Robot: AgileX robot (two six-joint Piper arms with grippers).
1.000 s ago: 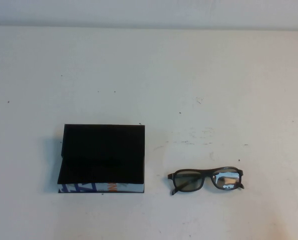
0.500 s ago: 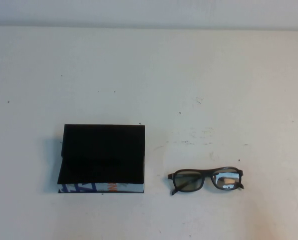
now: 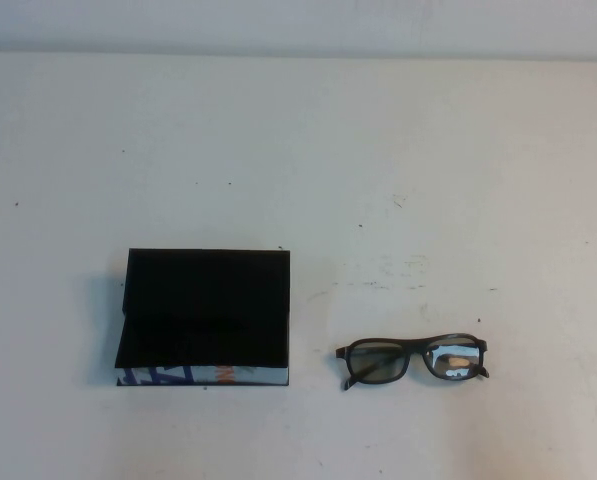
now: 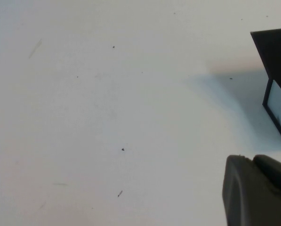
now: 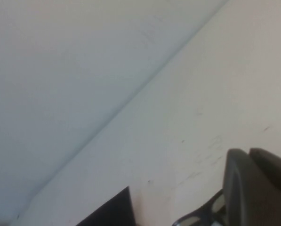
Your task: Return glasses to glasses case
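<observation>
Glasses (image 3: 413,362) beside open glasses case (image 3: 206,315) — left gripper (image 4: 258,190), right gripper (image 5: 258,188) off-table.

left gripper (image 4: 258,190), right gripper (image 5: 258,188): dark grey, rounded.

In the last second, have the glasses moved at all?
No. The glasses lie just where they did, to the right of the open case, with the same gap between them. Neither the left gripper nor the right gripper touches them.
</observation>
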